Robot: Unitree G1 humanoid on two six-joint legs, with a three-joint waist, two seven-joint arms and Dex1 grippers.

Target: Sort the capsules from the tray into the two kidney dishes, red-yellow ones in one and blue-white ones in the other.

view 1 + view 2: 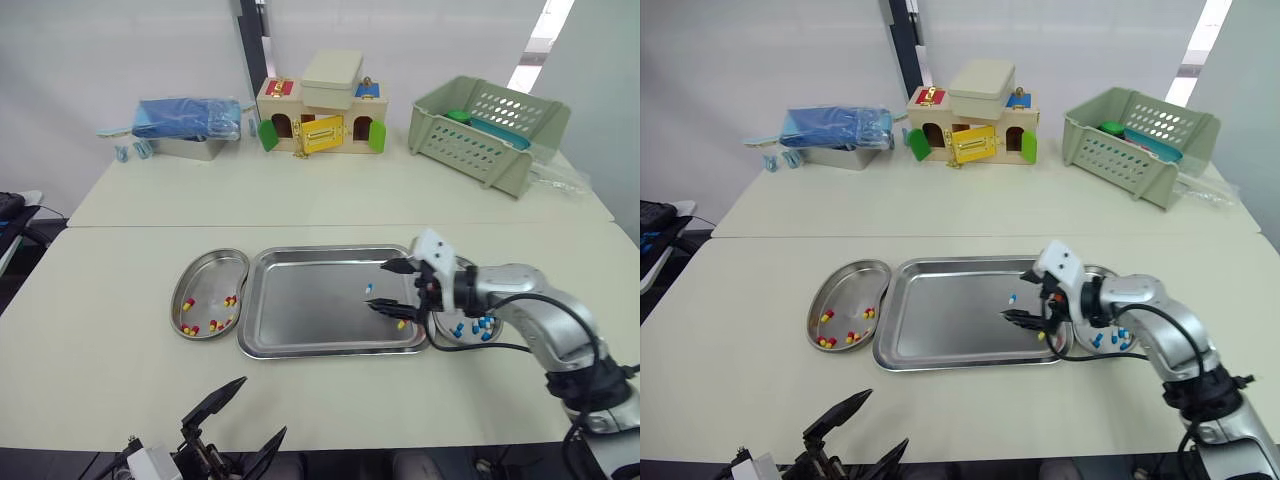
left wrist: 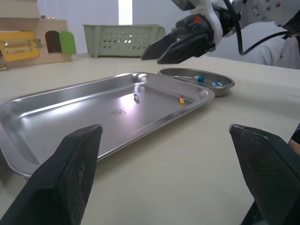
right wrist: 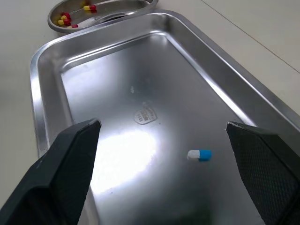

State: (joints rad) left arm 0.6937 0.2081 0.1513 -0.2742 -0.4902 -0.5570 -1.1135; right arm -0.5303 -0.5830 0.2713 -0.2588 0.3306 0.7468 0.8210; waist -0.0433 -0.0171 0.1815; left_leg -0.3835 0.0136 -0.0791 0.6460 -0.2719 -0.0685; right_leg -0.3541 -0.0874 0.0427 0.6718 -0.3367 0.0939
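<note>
At the near edge of the tabletop (image 1: 100, 340) we see the left pincer (image 1: 243, 425), its fingers spread wide, holding nothing. Beyond it lies the steel tray (image 1: 300, 350), with one blue-white capsule (image 3: 199, 155) in its right half and one red-yellow capsule (image 1: 401, 324) by its right rim. The right pincer (image 1: 377, 286) hovers over that right half, fingers apart, with the blue-white capsule below it. Just beside the tray's left end, the left dish (image 1: 178, 290) holds red-yellow capsules; at its right end, the right dish (image 2: 206, 90) holds blue-white ones. Far back stand a toy house (image 1: 320, 115) and a green basket (image 1: 480, 130).
</note>
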